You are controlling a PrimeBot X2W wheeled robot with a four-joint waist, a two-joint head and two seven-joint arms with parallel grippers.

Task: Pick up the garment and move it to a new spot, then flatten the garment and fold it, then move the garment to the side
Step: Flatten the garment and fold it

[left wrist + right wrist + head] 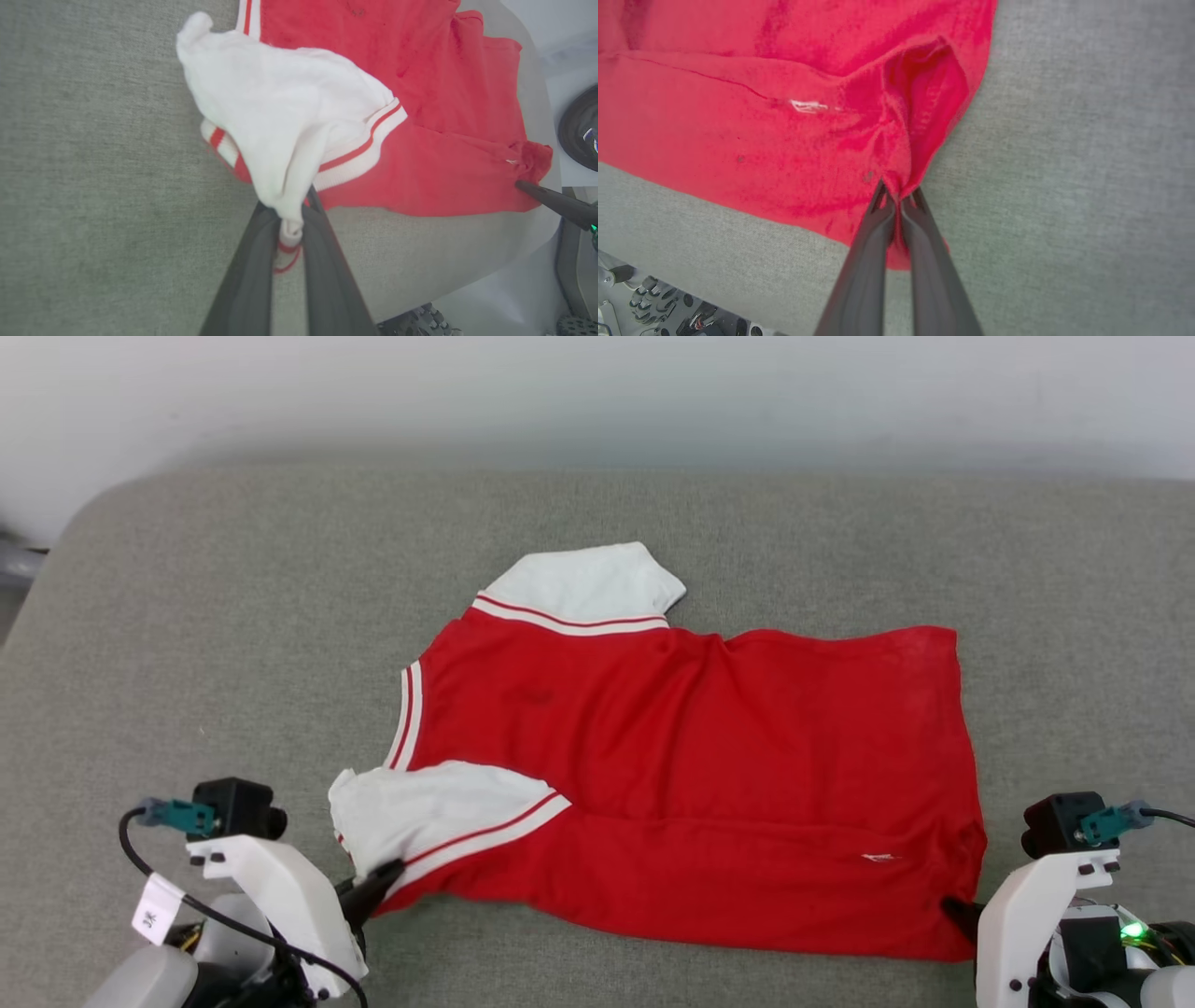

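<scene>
Gripping garment point(691, 765) corners, left pincer point(292, 219), right pincer point(899, 193)

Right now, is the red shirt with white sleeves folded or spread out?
Mostly spread: the red short-sleeved shirt lies flat on grey fabric, one crease along its near side.

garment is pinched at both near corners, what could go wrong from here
1. The left gripper holds only a bunched bit of the near white sleeve, so a lift may tug the sleeve rather than the garment body, or slip off.
2. The right gripper pinches a small puckered hem corner; it might catch one layer only, letting the layers part.
3. Creases across the red cloth could be carried into the fold.
</scene>
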